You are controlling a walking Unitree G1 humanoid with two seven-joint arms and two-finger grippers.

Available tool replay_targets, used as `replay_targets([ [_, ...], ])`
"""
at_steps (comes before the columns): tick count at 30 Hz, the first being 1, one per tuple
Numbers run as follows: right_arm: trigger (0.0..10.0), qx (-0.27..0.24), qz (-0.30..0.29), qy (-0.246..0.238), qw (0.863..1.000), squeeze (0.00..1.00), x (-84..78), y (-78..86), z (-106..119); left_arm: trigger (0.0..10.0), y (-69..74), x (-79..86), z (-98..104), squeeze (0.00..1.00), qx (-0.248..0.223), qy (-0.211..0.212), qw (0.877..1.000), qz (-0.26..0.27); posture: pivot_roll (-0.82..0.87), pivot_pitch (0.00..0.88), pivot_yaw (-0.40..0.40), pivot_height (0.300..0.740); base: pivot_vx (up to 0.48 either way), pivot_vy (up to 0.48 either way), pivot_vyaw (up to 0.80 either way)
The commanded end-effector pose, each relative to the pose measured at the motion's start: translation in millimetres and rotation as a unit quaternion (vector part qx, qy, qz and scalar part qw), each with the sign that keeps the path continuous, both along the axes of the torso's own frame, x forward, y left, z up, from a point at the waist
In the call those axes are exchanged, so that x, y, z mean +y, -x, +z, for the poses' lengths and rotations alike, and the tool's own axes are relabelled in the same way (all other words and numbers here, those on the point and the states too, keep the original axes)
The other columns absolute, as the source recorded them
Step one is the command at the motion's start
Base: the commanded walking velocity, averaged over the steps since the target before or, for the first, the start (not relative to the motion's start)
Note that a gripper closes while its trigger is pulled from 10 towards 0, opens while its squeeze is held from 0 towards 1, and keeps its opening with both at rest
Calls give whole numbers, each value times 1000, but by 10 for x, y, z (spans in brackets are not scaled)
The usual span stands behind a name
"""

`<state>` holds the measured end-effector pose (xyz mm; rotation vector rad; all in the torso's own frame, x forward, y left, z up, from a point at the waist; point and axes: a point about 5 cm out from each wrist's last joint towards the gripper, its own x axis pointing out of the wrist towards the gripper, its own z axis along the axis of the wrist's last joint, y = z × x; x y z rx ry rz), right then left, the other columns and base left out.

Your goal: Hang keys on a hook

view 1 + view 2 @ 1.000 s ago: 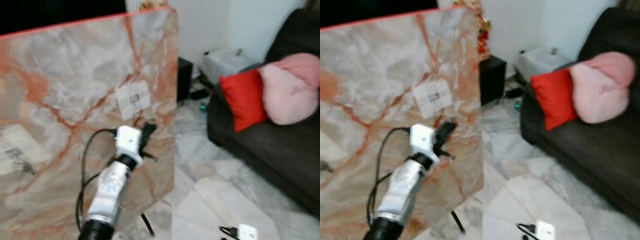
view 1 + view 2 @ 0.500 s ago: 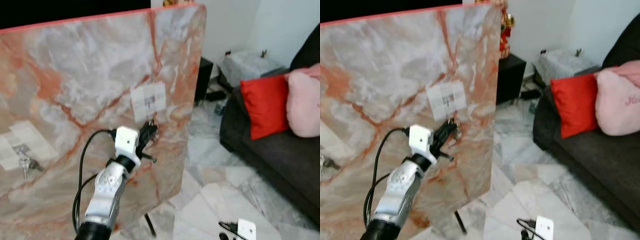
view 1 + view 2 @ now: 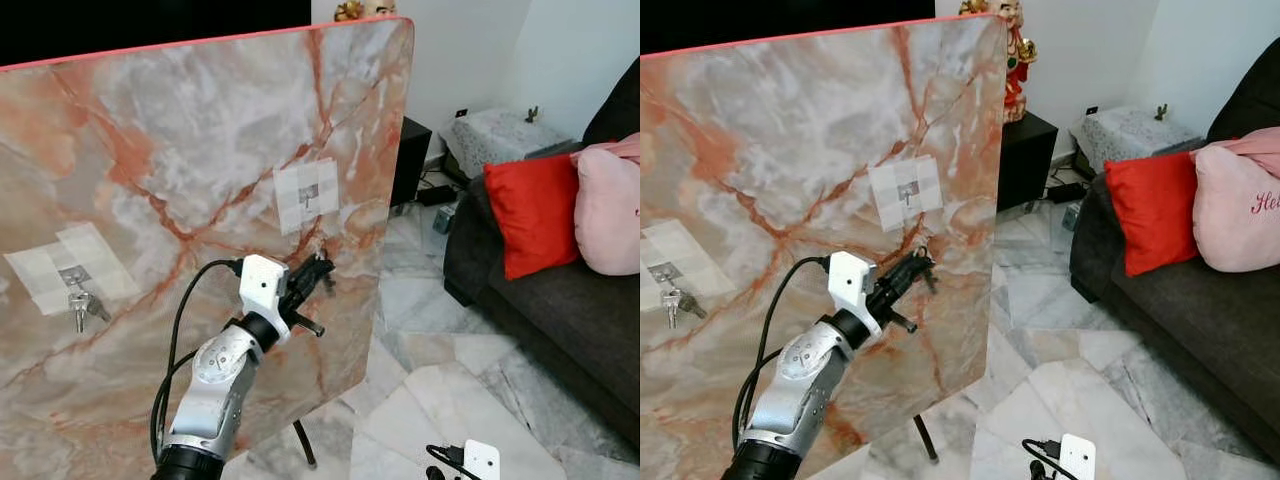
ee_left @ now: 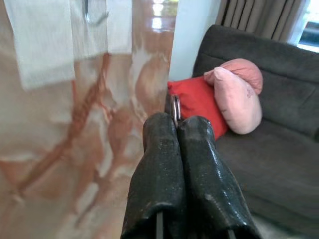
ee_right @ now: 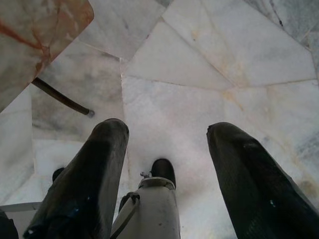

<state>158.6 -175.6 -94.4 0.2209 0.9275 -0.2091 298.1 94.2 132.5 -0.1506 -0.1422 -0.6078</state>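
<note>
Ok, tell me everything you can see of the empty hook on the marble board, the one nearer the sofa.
The small metal hook sits at the middle of a pale square taped patch on the upright orange-veined marble board, near its sofa-side edge. It looks thin and silvery, and nothing hangs on it. The left hand is below it, apart from it, fingers pressed together on a metal key ring. Its exact shape is too small to tell.

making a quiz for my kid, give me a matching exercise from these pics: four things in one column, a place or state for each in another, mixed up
Things:
1. left gripper
2. right gripper
3. red cushion
4. hung keys

Places or states:
A. on the dark sofa
B. open, over the marble floor
C. on the left hook of the marble board
D. shut on a key ring, below the right hook

Pairs: 1-D, 2-B, 3-A, 4-C
</note>
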Motion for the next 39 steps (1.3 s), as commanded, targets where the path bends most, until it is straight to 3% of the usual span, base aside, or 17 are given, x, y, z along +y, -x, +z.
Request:
replay_targets([
  [1, 10000, -3, -6, 0, 1000, 0, -6, -14, 7, 10000, -39, -42, 152, 0, -16, 21, 1000, -13, -16, 0, -31, 740, 0, 0, 0],
  [12, 10000, -2, -10, -1, 1000, 0, -13, -6, 4, 10000, -195, -124, 343, 0, -6, 101, 995, 2, -21, 0, -29, 740, 0, 0, 0],
  [39, 10000, -1, -20, -4, 1000, 0, -11, 1, 1, 10000, -320, -130, 382, 0, 29, 174, 984, 27, -18, 0, -27, 740, 0, 0, 0],
])
